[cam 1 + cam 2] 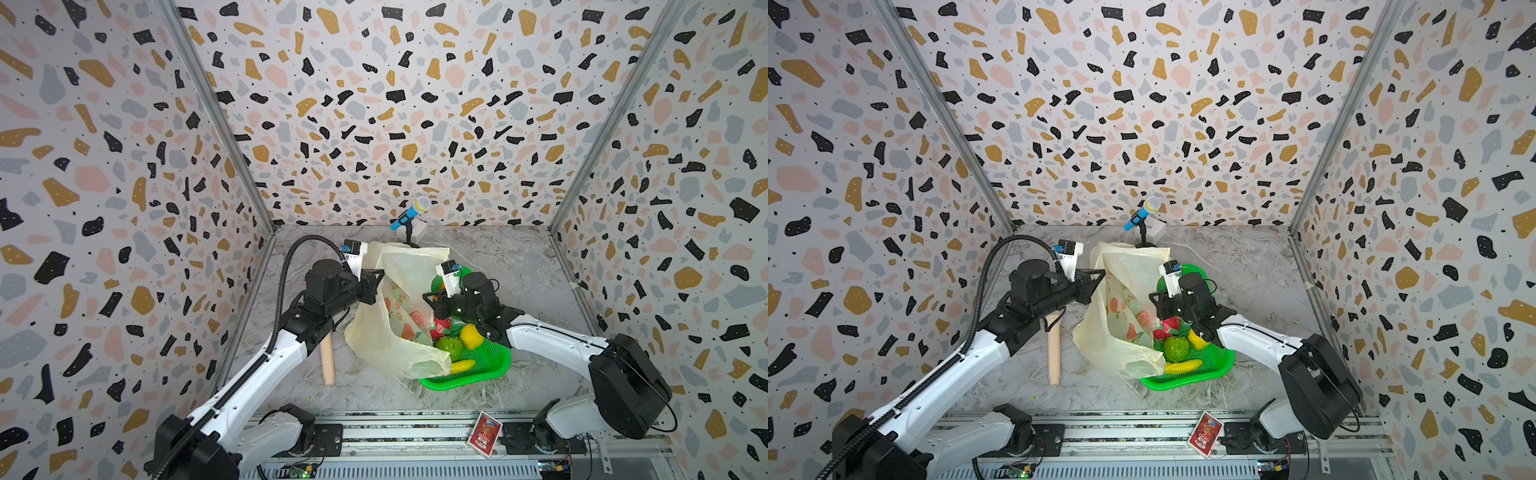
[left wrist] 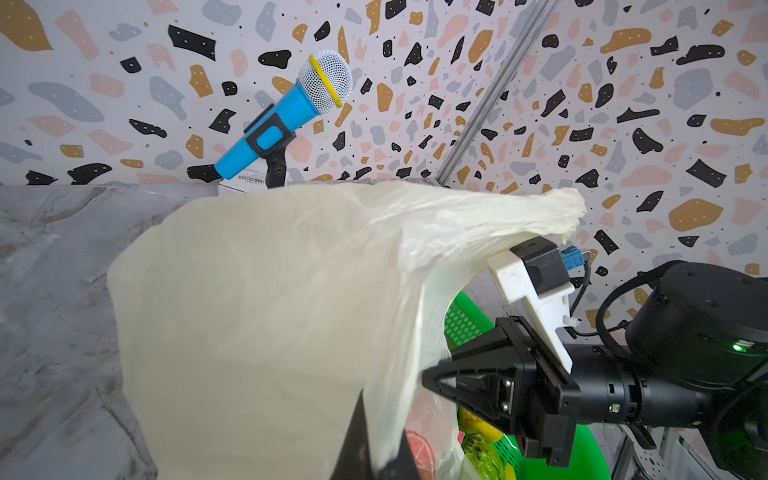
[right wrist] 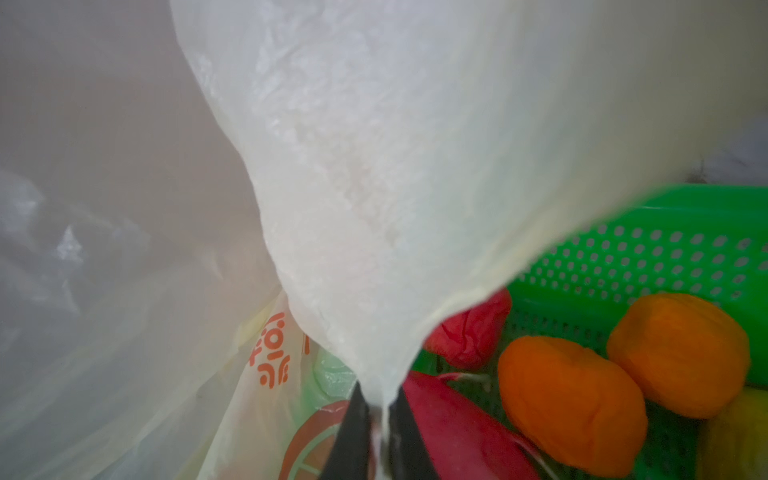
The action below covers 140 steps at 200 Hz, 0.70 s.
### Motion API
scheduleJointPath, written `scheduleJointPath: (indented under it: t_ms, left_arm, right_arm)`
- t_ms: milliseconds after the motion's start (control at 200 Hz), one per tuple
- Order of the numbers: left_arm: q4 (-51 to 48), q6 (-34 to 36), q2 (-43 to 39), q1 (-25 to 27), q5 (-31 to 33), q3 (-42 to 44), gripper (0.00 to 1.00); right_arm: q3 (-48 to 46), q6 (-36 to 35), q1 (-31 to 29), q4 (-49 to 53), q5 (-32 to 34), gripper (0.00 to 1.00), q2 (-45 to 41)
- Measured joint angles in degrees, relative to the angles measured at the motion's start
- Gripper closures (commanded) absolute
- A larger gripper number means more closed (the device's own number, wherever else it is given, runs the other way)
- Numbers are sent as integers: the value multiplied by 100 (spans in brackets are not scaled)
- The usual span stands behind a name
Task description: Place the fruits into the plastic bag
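Note:
The pale-yellow plastic bag point(image 1: 386, 336) point(image 1: 1108, 332) stands between both arms, its mouth held up. My left gripper point(image 1: 379, 277) point(image 2: 380, 451) is shut on the bag's left rim. My right gripper point(image 1: 429, 297) point(image 3: 380, 419) is shut on the opposite rim point(image 3: 374, 208), above the green basket point(image 1: 492, 359). In the basket lie a bumpy green fruit point(image 1: 449, 347), a lemon point(image 1: 471, 336), a banana point(image 1: 462, 365) and a red dragon fruit point(image 1: 440, 326) point(image 3: 457, 440). Two oranges point(image 3: 569, 399) point(image 3: 681, 353) show in the right wrist view only.
A beige cylinder point(image 1: 328, 361) lies on the marble table left of the bag, partly under the left arm. A blue toy microphone point(image 1: 409, 212) on a stand is at the back wall. A red card box point(image 1: 484, 432) rests on the front rail.

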<state>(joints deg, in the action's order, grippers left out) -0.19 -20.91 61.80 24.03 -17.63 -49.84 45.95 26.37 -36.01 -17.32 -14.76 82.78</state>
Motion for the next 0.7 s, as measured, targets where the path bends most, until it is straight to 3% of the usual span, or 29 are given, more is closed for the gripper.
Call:
scheduleJointPath:
  t_ms: [250, 290, 370, 415, 551, 701]
  left_arm:
    - [-282, -20, 17, -181, -181, -2, 100]
    - [-319, -7, 24, -186, -186, -2, 100]
    - [-415, 11, 24, -186, -133, -22, 100]
    - [-501, 13, 24, -188, -31, -55, 100]
    - [-680, -11, 22, -219, 302, -170, 100]
    - [-835, -116, 83, -225, 496, -407, 100]
  right_arm:
    - [210, 35, 699, 175, -31, 97, 72]
    - [332, 15, 761, 282, -70, 90, 131]
    - [632, -90, 870, 457, -140, 54, 275]
    - [763, -144, 914, 555, -184, 43, 323]
    - [839, -348, 999, 804, -348, 28, 229]
    - [682, -485, 1045, 1169, -522, 23, -308]
